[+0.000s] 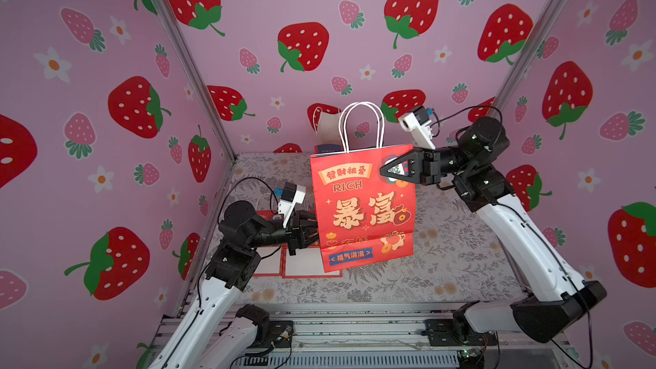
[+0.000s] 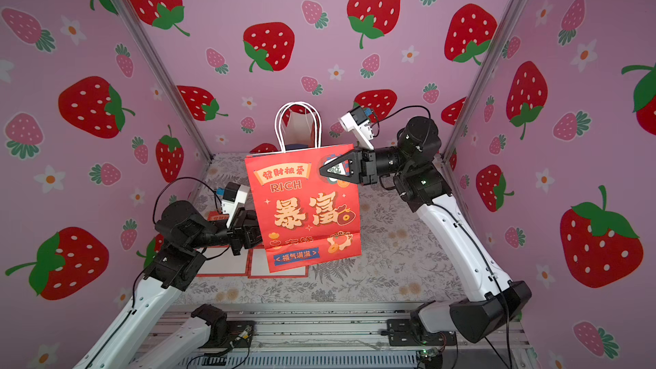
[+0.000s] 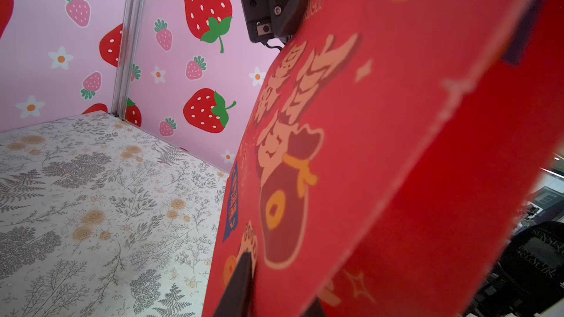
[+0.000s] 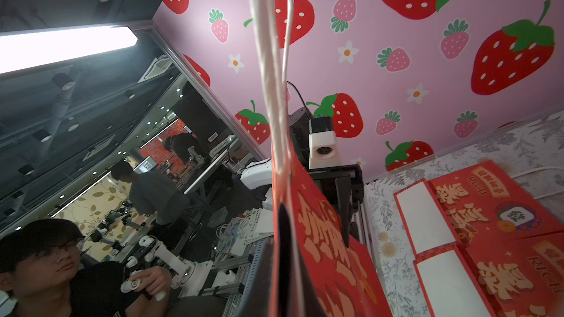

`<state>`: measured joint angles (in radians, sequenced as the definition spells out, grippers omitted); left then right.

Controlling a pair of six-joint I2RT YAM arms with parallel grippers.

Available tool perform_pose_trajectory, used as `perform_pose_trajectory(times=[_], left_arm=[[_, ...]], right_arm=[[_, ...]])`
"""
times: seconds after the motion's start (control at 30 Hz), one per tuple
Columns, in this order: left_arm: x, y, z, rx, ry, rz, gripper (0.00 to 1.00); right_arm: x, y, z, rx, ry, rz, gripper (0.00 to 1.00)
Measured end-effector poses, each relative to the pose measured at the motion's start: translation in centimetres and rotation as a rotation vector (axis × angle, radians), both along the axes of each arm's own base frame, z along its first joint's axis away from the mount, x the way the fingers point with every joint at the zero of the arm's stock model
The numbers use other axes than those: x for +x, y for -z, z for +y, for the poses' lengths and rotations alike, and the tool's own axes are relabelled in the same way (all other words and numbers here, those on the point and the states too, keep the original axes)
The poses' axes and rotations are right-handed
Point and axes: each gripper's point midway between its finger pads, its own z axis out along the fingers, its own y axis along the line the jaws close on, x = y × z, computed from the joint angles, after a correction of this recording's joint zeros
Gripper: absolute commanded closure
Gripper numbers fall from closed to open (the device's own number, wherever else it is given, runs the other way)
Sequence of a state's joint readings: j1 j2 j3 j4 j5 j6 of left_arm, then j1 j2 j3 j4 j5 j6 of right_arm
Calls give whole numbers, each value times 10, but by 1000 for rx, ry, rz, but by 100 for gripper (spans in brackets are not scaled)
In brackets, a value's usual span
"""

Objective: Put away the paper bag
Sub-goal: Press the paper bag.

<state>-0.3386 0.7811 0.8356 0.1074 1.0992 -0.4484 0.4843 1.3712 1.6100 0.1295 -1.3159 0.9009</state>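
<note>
Now the red paper bag (image 1: 362, 207) hangs flat above the table (image 1: 461, 253), both the right gripper (image 1: 385, 171) and left gripper (image 1: 314, 230) pinching its edges; next, probably, lowering it onto the flattened bags (image 4: 488, 233).

A red paper bag (image 1: 362, 207) bears the word "RICH" in pale capitals under a banner of Chinese characters, with two large gold characters, "暴富", across its middle and a small blue label of Chinese writing near the bottom. Flat red bags (image 4: 500, 233) on the table show the same "RICH" print.
</note>
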Motion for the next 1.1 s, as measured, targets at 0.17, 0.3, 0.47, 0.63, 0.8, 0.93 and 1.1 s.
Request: perform_pose_trajectory(times=[0.17, 0.3, 0.47, 0.63, 0.8, 0.93, 1.1], left_arm=[[3, -1, 0, -2, -19, 3, 98], [4, -1, 1, -3, -24, 2, 99], [3, -2, 1, -4, -24, 1, 98], [1, -3, 1, -8, -20, -6, 89], [-1, -6, 2, -13, -23, -14, 76], [1, -8, 5, -16, -58, -20, 73], [3, -21, 12, -41, -141, -57, 70]], right_arm=[[2, 11, -1, 2, 73, 12, 52], [4, 11, 0, 12, 115, 6, 51], [4, 8, 2, 23, 133, 3, 70], [5, 7, 4, 27, 143, 5, 89], [4, 8, 5, 23, 144, 11, 96], [1, 10, 4, 13, 141, 15, 100], [-13, 9, -2, 4, 105, 5, 100]])
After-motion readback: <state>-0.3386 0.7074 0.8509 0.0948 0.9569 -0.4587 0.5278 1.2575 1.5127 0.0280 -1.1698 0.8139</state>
